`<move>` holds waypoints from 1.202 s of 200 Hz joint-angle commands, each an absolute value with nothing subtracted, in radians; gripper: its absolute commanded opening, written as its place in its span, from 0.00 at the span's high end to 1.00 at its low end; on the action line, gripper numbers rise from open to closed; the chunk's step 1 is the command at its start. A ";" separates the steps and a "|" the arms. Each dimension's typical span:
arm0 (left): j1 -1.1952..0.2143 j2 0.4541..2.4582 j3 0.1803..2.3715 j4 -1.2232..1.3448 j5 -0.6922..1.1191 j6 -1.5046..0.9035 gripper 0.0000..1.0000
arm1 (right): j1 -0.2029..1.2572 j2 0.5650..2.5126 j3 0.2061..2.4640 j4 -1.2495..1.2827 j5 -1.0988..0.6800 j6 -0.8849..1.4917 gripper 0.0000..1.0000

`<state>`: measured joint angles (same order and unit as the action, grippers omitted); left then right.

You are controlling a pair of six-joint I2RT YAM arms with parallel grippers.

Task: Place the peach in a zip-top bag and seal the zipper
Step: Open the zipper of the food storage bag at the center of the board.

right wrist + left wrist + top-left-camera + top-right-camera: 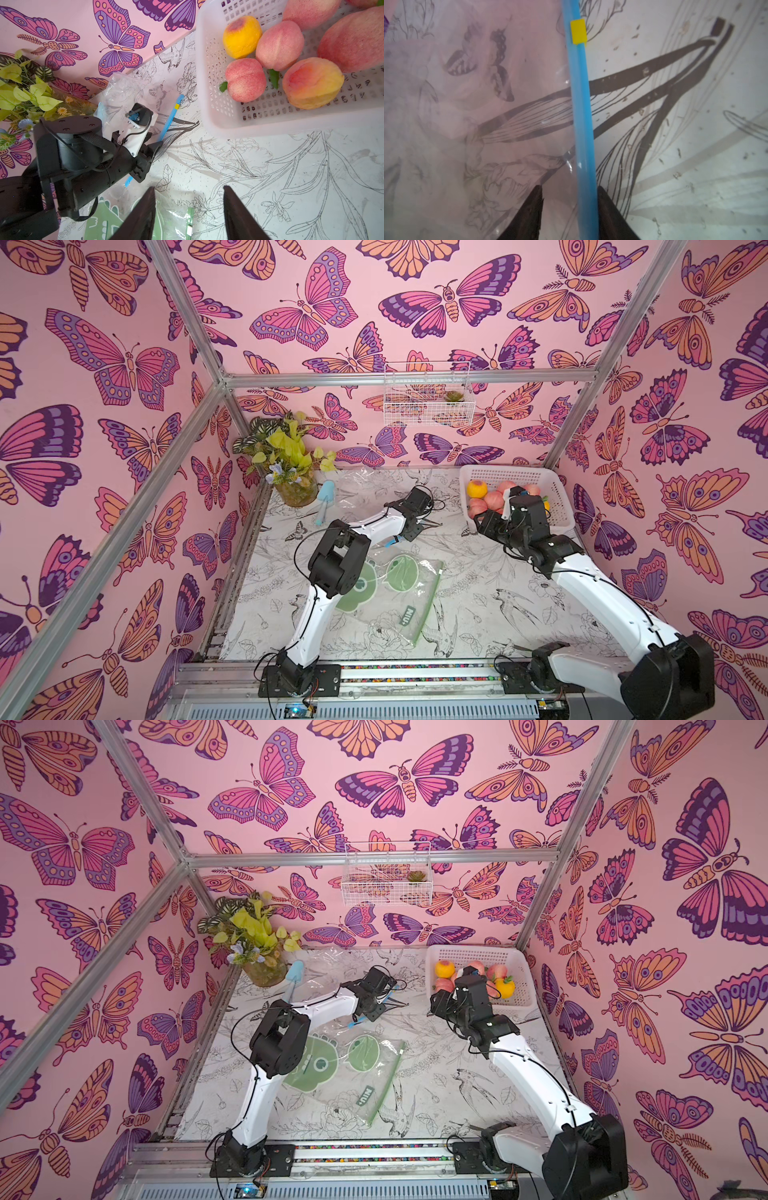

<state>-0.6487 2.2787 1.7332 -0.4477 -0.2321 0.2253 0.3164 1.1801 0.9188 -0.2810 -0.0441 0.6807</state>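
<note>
Left gripper (pixel 569 188) part open astride blue zipper strip (pixel 582 114) of clear plastic zip-top bag (pixel 477 124), right gripper (pixel 189 188) open and empty, pink fuzzy peaches (pixel 477 505) in white perforated plastic basket (pixel 507 472), centre right of frame

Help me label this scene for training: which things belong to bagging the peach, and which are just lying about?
Job: peaches in the white basket; clear bag with blue zipper; left pincer astride that zipper; right pincer, open.
Lying about: green-printed bag; potted plant; blue trowel; wire basket on the wall.
</note>
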 commanded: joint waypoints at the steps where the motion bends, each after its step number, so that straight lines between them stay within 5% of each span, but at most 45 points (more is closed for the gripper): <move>1: -0.645 2.326 1.736 -0.472 -0.221 0.227 0.85 | 0.311 1.181 0.913 -0.284 -0.059 0.676 0.46; 14: -0.644 2.322 1.741 -0.472 -0.213 0.227 1.00 | 0.311 1.182 0.913 -0.280 -0.070 0.673 0.46; 138: -0.599 1.974 1.609 -0.383 -0.041 0.016 1.00 | 0.391 1.405 1.024 -0.168 -0.226 0.703 0.45; 240: -0.559 1.875 1.553 -0.355 0.125 -0.163 1.00 | 0.454 1.695 1.208 0.038 -0.351 0.865 0.59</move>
